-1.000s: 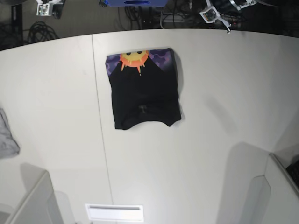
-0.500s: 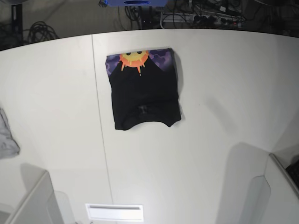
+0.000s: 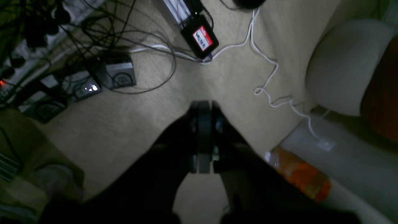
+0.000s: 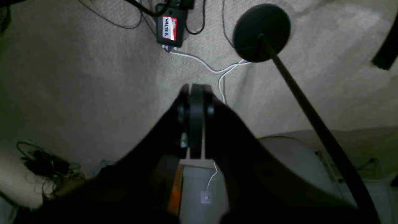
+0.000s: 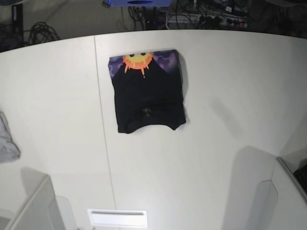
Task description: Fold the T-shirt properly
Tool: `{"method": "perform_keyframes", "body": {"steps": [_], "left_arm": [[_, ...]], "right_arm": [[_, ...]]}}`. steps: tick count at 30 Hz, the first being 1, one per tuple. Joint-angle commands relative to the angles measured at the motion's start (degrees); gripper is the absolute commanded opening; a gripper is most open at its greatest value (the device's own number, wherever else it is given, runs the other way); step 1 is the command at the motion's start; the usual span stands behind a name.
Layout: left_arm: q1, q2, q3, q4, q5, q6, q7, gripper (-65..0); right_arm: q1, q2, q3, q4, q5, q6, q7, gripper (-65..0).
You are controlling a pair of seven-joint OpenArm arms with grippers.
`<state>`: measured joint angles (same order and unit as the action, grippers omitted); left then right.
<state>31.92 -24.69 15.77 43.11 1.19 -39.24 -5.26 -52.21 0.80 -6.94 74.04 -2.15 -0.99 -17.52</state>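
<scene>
On my base cam the T-shirt (image 5: pixel 147 93) lies folded into a compact rectangle on the white table (image 5: pixel 230 96), toward the far side, just right of the table seam. Top layer is plain black; a strip of the sun print (image 5: pixel 138 60) with purple clouds shows along the far edge. The near edge has the neckline curve visible with a small tag at centre. Right side shows a slight extra layer peeking out, so edges aren't perfectly flush. A small grey cloth (image 5: pixel 6 141) sits at the table's left edge, well apart from the shirt. Neither arm is visible in the base view. Left wrist cam: left gripper (image 3: pixel 203 137) has its jaws pressed together, nothing between them, pointing down at beige carpet with cable clutter, a black box with a red-and-white label (image 3: pixel 199 36) and a white cable (image 3: pixel 270 77). Right wrist cam: right gripper (image 4: pixel 195 121) is likewise fully closed and empty, over carpet, with the same kind of labelled box (image 4: pixel 169 28) ahead and a round black stand base (image 4: pixel 261 31) with its pole running toward lower right. Both tools are off the table and clear of the shirt.
</scene>
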Motion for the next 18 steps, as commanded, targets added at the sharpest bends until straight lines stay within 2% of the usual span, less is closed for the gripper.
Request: {"method": "perform_keyframes", "body": {"steps": [1, 6, 8, 10, 14, 16, 18], "left_arm": [[-0.2, -0.2, -0.6, -2.0, 0.0, -0.8, -0.1, -65.0], [-4.9, 2.8, -0.7, -11.2, 0.0, -0.8, -0.1, -65.0], [-6.4, 4.6, -0.9, -14.9, 0.0, -0.8, -0.1, -65.0], [-8.1, 6.6, -1.1, -19.0, 0.0, -0.8, -0.1, -65.0], [-10.9, 11.3, -7.8, -26.5, 0.0, -0.2, -0.1, -65.0], [-11.8, 12.8, -10.3, -27.9, 0.1, 2.6, -0.1, -65.0], [-12.2, 13.6, -11.9, -27.9, 0.1, 5.5, -0.1, -65.0]], "right_arm": [[-1.2, 0.2, 0.0, -1.7, -0.2, -0.1, 1.5, -65.0], [4.4, 0.6, 0.1, -15.1, -0.2, 0.0, 8.2, -65.0], [7.9, 2.1, 0.0, -22.4, -0.2, 0.0, 10.8, -65.0], [11.0, 2.9, 0.0, -30.3, -0.2, 1.0, 15.6, -65.0], [18.1, 5.0, 0.7, -47.7, 0.7, 11.1, 28.8, -65.0], [22.0, 5.6, 0.6, -55.0, 4.7, 15.6, 33.2, -65.0], [25.3, 6.2, 0.5, -59.7, 9.2, 19.1, 34.5, -65.0]]}}
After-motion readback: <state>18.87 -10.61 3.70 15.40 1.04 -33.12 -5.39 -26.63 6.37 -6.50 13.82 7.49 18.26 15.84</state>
